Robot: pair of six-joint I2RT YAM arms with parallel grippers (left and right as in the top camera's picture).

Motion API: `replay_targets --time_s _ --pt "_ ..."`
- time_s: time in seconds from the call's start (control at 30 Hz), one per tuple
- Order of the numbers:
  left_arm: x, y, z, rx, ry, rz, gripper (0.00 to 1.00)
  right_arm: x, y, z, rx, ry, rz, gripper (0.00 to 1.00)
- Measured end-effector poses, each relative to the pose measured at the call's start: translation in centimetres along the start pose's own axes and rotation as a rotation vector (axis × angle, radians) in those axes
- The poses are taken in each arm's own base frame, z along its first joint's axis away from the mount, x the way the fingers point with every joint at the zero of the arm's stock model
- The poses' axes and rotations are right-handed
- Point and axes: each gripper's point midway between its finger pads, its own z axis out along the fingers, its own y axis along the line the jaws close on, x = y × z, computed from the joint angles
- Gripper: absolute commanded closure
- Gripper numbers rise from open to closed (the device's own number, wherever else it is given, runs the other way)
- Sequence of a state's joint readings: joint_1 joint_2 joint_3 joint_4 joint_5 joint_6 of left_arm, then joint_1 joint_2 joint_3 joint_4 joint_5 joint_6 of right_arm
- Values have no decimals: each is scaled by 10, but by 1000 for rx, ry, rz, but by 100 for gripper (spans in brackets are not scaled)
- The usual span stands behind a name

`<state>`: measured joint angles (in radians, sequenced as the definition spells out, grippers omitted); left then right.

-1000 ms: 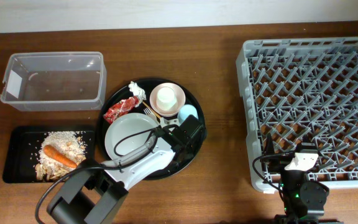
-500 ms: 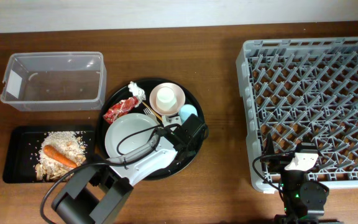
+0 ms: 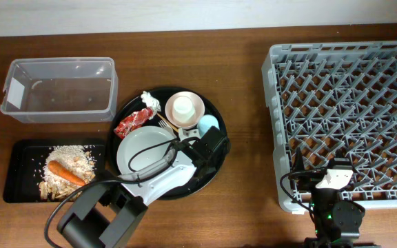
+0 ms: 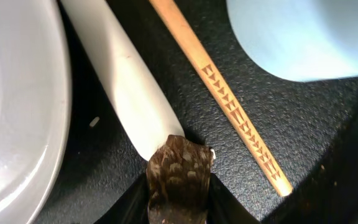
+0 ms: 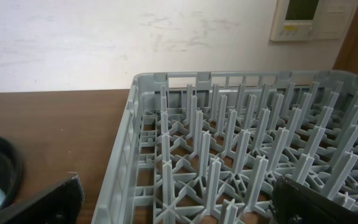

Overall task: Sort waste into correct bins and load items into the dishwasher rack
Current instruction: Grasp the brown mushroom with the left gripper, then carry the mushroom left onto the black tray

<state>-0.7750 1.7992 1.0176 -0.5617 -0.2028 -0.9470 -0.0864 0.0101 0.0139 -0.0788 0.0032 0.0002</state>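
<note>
Left gripper (image 3: pixel 214 142): shifted slightly toward 3 o'clock over round black tray (image 3: pixel 118 114). Now nearer tray's 3 o'clock rim, just at 6 o'clock of light blue cup (image 3: pixel 209 124). Left arm (image 3: pixel 164 178): white link swung along with it, elbend end nudged toward 3 o'clock. Black cable (image 3: pixel 132 160): loop over plate (image 3: pixel 138 141) reshaped, taller and rounder. Whole shift fell in first half second; since then no visible movement.

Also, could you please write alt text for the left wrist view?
Close-up: the left gripper pinches a mottled dark lump at the tip of a white fork handle on the black tray. A carved wooden chopstick lies to its right, with the grey plate at left and the light blue cup at top right.
</note>
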Motion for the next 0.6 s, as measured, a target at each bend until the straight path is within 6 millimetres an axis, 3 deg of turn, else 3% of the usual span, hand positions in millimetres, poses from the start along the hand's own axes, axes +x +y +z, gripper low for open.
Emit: replay_targets --time_s 0.23,0.43,0.6 --pt "2 5 -17 1 14 1 77 0 0 0 0 0 0 1" --pt "-1 11 -46 26 -5 -4 76 0 0 0 0 0 0 1" --pt "-14 42 -76 -3 -26 -60 75 0 0 0 0 0 0 1"
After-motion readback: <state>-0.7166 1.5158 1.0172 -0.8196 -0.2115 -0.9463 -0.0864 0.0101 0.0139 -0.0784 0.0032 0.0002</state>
